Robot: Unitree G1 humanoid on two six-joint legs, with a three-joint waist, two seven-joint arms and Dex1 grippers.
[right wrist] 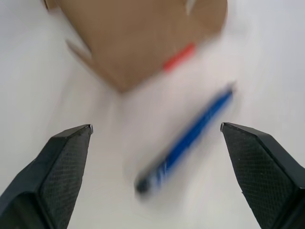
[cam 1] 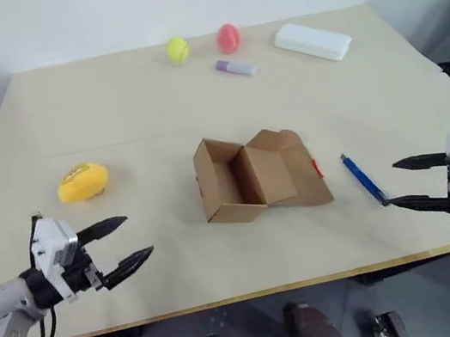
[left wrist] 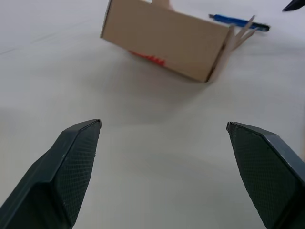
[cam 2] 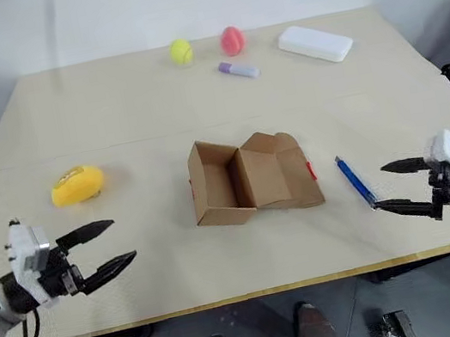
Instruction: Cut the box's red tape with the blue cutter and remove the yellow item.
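The box [cam 1: 248,177] stands open in the middle of the worktop [cam 1: 110,110], its flaps folded out toward the right side, and its inside looks empty. A piece of the red tape [cam 1: 317,168] shows on the right flap edge. The yellow item [cam 1: 82,181] lies on the worktop well to the left of the box, near the left gripper [cam 1: 125,243]. The blue cutter [cam 1: 363,178] lies just beside the box on its right, between the box and the right gripper [cam 1: 412,182].

Both grippers hover with fingers fully apart and hold nothing. To my judgement the task is nearly finished: the item is out and the tool is put down. The step in hand is to draw the arms clear; to do it well, the arms should pull back level and avoid to brush the cutter or the lemon-shaped item.

The cutter's long axis runs diagonally, from far-left to near-right, and its near end points toward the right gripper. The yellow item's long axis lies about left to right.

At the far edge are a yellow-green ball [cam 1: 177,50], a pink ball [cam 1: 227,38], a lilac tube [cam 1: 236,67] and a white case [cam 1: 312,40].
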